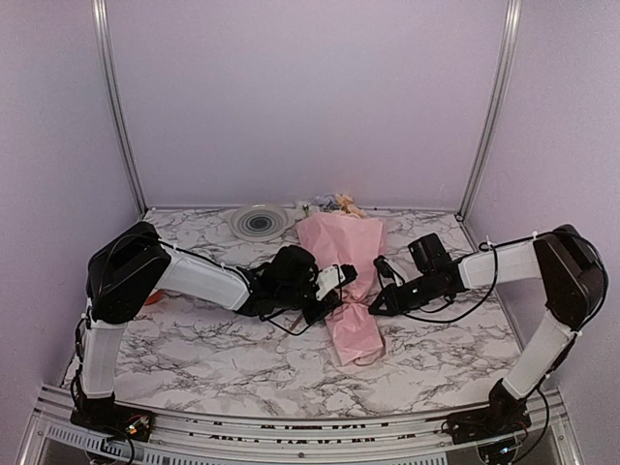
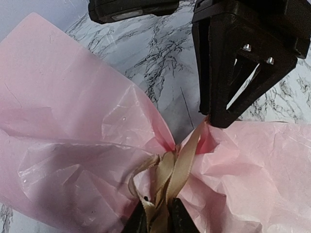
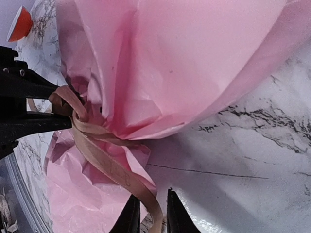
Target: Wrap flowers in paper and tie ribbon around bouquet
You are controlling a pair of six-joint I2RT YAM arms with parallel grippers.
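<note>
Bouquet (image 1: 341,254) grip, left: my left end effector (image 2: 158,221) is clamped narrow on the ribbon (image 2: 171,167), hard against the bouquet's cinched waist.
Grip, right: my right end effector (image 3: 151,218) sits narrow on the bouquet's other side. One strand runs loosely from the waist into its gap, which is still closing, so I read it as not yet pinched.
Ribbon: it is looped and bunched around the waist, with the two ends drawn to opposite sides of the bouquet.
Paper (image 3: 194,58): it is already gathered into a cone around the stems, flaring out on both sides of the waist.
Location: the bouquet lies on the counter (image 1: 194,339) between my two end effectors, with the blooms (image 1: 339,203) at its far, wide end.
Done, as I judge it: the wrapping is finished and the ribbon is around the bundle.
Left, as I judge it: cinching and finishing the knot. I can't tell whether a full knot is formed.
Overhead view only: the whole cone, the blooms and a grey plate (image 1: 259,222) beyond the bouquet to its far left. The ribbon is too small to see there.
Wrist views only: the ribbon's path and the left pinch, with the right fingers still closing around the strand. The right wrist view also catches an orange-red spool (image 3: 20,24) past the bouquet.
</note>
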